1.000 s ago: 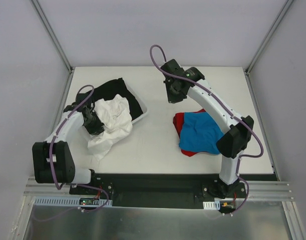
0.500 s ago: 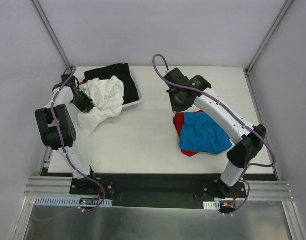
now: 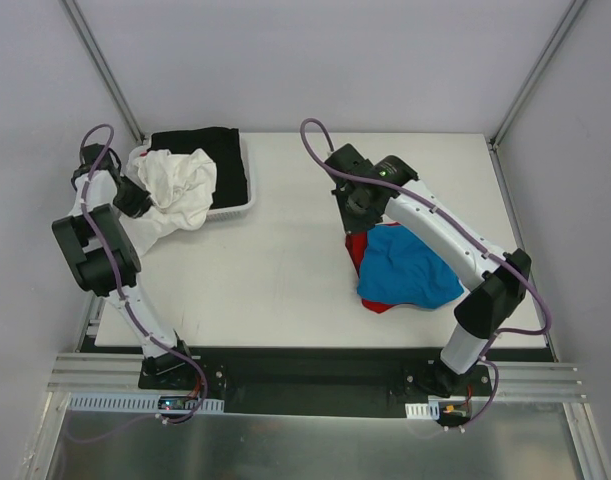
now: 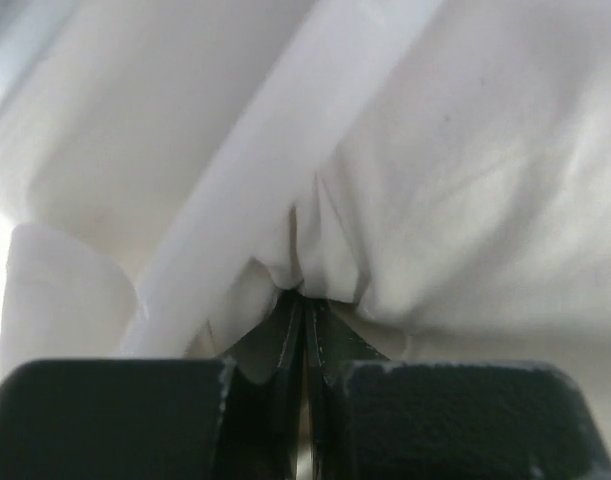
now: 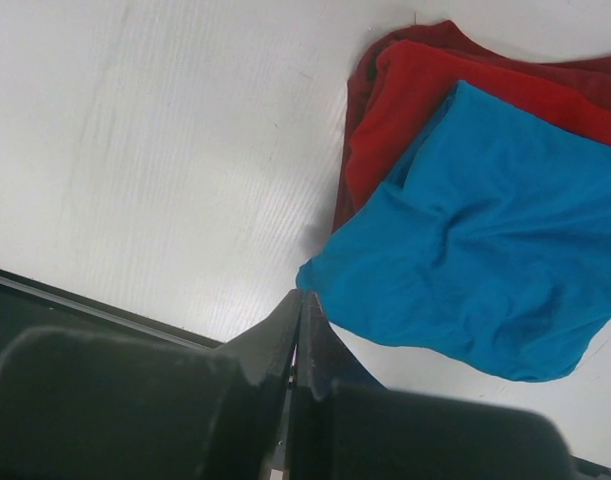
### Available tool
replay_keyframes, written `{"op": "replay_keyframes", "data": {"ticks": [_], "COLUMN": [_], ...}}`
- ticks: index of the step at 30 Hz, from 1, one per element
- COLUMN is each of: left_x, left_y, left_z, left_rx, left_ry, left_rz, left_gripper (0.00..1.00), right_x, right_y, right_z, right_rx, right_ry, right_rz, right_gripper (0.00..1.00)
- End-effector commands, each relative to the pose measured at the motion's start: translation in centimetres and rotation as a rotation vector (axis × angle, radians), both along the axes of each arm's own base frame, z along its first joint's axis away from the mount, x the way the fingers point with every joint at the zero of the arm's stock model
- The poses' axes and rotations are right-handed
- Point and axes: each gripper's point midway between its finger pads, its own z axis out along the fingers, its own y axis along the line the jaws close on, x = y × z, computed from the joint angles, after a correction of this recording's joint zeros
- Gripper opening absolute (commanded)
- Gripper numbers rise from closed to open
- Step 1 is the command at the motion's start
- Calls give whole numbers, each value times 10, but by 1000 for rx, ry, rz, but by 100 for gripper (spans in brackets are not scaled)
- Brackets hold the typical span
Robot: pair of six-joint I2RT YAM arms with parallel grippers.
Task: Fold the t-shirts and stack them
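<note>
Blue t-shirt point(image 3: 410, 268) lies crumpled on top of red t-shirt point(image 3: 356, 246), right side of bench point(image 3: 275, 285). Right tool point(image 5: 297, 300) sits by their far-left edge, jaws fully together, nothing held. Left tool point(image 4: 303, 303) at far-left bench edge, jaws pinched tight on a fold of white t-shirt point(image 3: 180, 185), which spills over the white lattice basket point(image 3: 232, 211). Black t-shirt point(image 3: 213, 160) lies in the basket behind it.
</note>
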Motion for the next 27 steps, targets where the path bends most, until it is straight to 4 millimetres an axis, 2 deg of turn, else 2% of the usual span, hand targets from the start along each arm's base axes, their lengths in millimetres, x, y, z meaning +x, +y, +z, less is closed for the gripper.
{"op": "replay_keyframes", "data": {"ticks": [1, 2, 3, 6, 8, 9, 11, 12, 13, 14, 15, 17, 18, 20, 21, 24, 26, 27], "left_x": [-21, -20, -20, -25, -30, -38, -47, -57, -63, -70, -82, -100, -117, -132, -142, -146, -140, -131], "left_y": [4, 2, -9, -24, -41, -48, -66, -74, -91, -100, -111, -131, -137, -144, -146, -147, -146, -145], "left_z": [61, 78, 105, 153, 168, 183, 184, 184, 177, 169, 146, 119, 97, 82, 64, 46, 39, 42], "left_rx": [224, 264, 288, 312, 321, 331, 313, 301, 252, 216, 165, 104, 87, 93, 83, 84, 85, 93], "left_ry": [-45, -79, -138, -236, -278, -317, -333, -341, -334, -319, -268, -209, -155, -123, -82, -58, -46, -68], "left_rz": [-23, -31, -52, -60, -89, -94, -132, -144, -190, -209, -235, -288, -304, -323, -337, -368, -379, -388], "left_gripper": [0, 0, 0, 0, 2, 4, 6, 11, 12, 11, 1, 0, 0, 0, 0, 0, 0, 0], "right_x": [-2, -3, -2, 1, 2, 2, 2, 3, 2, 2, 2, 2, 2, 0, -1, -4, -4, -3], "right_y": [13, 18, 22, 38, 49, 52, 62, 64, 66, 71, 72, 74, 74, 73, 74, 76, 79, 82], "right_z": [14, 16, 17, 17, 19, 22, 29, 27, 29, 34, 33, 38, 40, 38, 38, 37, 37, 39], "right_rx": [61, 68, 74, 94, 104, 108, 121, 114, 116, 125, 120, 120, 121, 117, 120, 123, 125, 132], "right_ry": [-14, -16, -20, -23, -23, -29, -44, -42, -44, -56, -53, -71, -78, -78, -81, -80, -82, -87], "right_rz": [5, 17, 24, 55, 78, 88, 115, 121, 129, 135, 138, 144, 145, 138, 139, 136, 134, 134], "right_gripper": [1, 1, 1, 1, 1, 1, 1, 1, 1, 1, 1, 1, 1, 1, 1, 1, 1, 1]}}
